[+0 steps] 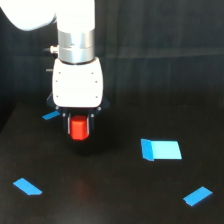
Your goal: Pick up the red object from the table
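Note:
The red object [79, 129] is a small red-orange block sitting between the two dark fingers [68, 126] of my gripper [79, 133]. The gripper hangs straight down from the white arm body [78, 84] and is shut on the block from both sides. The block's lower part shows below the fingers. The black table [115, 190] lies beneath, with a faint reddish reflection under the block. I cannot tell for certain whether the block touches the table or hangs just above it.
Several flat blue pieces lie on the table: a small one [51, 115] just left of the gripper, one at the front left [27, 186], a larger folded one [161, 149] to the right, and one at the front right [197, 196].

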You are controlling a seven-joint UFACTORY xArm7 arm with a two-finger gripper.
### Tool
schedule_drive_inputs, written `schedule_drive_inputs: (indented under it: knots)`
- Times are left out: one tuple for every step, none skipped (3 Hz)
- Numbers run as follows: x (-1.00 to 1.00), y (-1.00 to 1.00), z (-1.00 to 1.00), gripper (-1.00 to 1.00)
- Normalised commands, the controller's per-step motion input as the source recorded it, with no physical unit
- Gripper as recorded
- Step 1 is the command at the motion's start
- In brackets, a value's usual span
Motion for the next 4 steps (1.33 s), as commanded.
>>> schedule_drive_inputs:
  knots:
    - [0.19, 0.06, 1.0, -1.0]
    - [0.1, -0.01, 0.99, -1.0]
    - [-0.05, 0.01, 0.94, -0.92]
    - [0.04, -0.02, 0.61, -1.0]
